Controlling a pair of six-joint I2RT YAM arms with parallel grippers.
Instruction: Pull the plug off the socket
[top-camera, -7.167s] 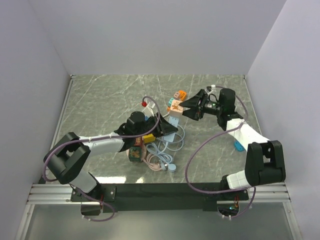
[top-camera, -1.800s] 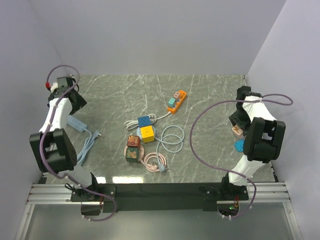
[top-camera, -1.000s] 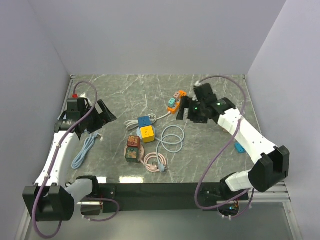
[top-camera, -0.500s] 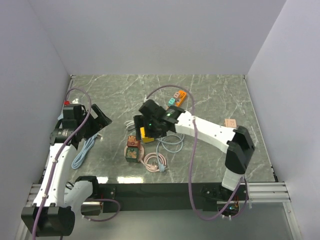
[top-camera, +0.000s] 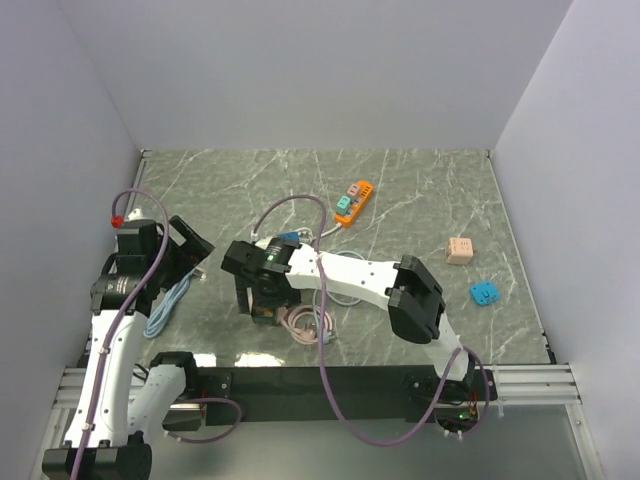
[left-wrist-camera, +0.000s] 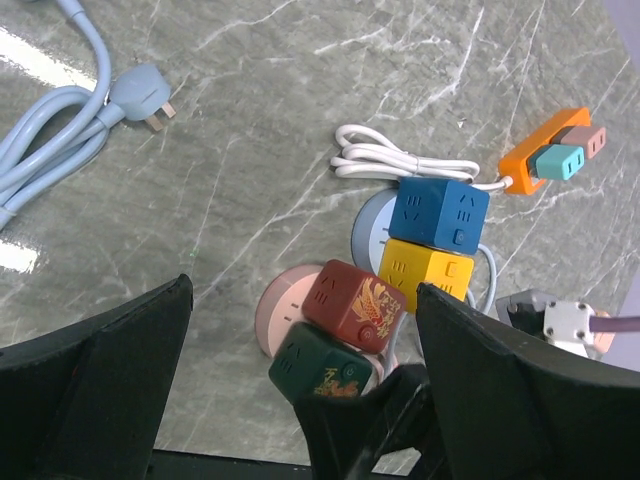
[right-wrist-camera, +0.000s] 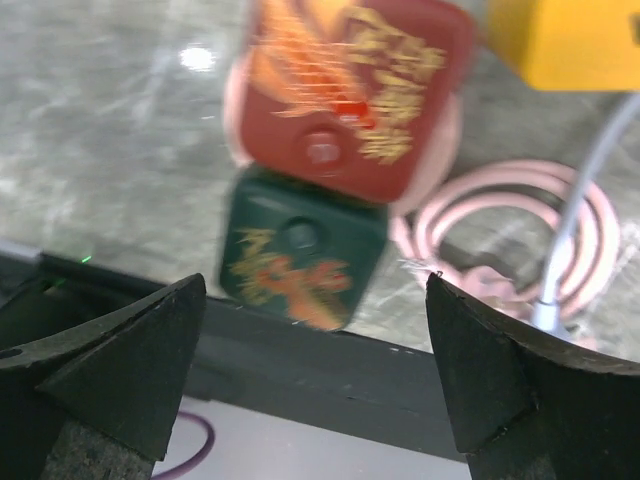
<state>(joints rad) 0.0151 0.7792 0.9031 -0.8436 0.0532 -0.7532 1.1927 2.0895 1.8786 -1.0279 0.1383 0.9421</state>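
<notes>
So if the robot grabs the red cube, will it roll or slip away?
Probably no rolling: the red cube has flat sides. It looks like shiny plastic, so it might slip a little. It touches the green cube, which may drag along.

Right wrist view: the red cube (right-wrist-camera: 350, 95) is cut by the top edge. So is the yellow cube (right-wrist-camera: 565, 40) up and to its right. The green cube (right-wrist-camera: 300, 262) just below the red cube is blurred, and I cannot read its gold print. The pink cord coil (right-wrist-camera: 500, 230) right of the red cube slips behind one of my fingers (right-wrist-camera: 530, 390).

From above: my right gripper (top-camera: 262, 295) covers most of the red cube and its green neighbour.

Left wrist view: the blue cable (left-wrist-camera: 45, 160), well left of the red cube, runs off the left edge. My right gripper's dark body hides the green cube's lower corner.
</notes>
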